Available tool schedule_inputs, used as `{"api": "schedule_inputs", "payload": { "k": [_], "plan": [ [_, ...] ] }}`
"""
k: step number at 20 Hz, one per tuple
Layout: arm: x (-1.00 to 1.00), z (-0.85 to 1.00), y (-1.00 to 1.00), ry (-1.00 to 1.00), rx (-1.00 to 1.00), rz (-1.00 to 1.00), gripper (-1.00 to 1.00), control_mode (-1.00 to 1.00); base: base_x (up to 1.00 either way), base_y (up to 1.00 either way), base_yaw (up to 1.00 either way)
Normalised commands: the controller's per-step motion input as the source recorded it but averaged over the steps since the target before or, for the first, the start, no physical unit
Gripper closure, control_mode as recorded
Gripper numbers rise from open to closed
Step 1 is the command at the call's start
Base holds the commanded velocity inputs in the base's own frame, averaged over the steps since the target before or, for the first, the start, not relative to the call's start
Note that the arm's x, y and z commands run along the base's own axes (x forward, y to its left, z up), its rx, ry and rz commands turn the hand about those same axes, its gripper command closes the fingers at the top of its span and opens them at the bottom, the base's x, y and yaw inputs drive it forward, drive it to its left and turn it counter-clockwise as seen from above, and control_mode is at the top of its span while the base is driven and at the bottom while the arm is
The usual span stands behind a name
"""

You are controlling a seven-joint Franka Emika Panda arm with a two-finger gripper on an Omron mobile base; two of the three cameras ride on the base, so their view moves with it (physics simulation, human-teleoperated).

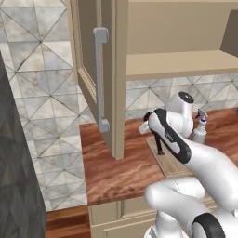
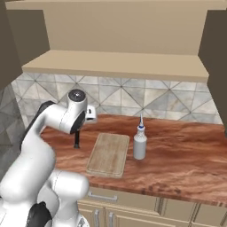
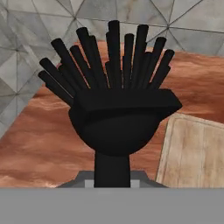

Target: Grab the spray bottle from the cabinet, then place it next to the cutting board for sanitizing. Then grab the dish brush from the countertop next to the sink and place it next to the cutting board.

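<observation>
While the gripper (image 2: 77, 141) pinches the dish brush (image 3: 114, 94) bristle-up beside the cutting board's (image 2: 108, 153) left edge, lower it gently onto the countertop (image 2: 177, 155), clear of the spray bottle (image 2: 140, 142) opposite.

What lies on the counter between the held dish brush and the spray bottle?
The cutting board lies between the dish brush and the spray bottle, plainest in the right base view.

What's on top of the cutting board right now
Nothing rests on the cutting board; its visible top is bare wood. The spray bottle stands beside it on the countertop. The gripper holds the dish brush off its other side. From the left, the arm covers part.
</observation>
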Motion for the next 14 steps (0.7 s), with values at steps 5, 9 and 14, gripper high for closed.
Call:
{"api": "schedule_inputs", "payload": {
  "k": [5,9,14],
  "plan": [
    [0.92,-0.76,0.35,0.12,0.00,-0.03,1.00,-1.00,0.00,0.00,0.00],
    [0.57,-0.59,-0.01,0.05,0.00,0.00,1.00,-1.00,0.00,0.00,0.00],
    [0.42,-0.57,0.00,0.07,0.00,0.00,1.00,-1.00,0.00,0.00,0.00]
  ]
}}
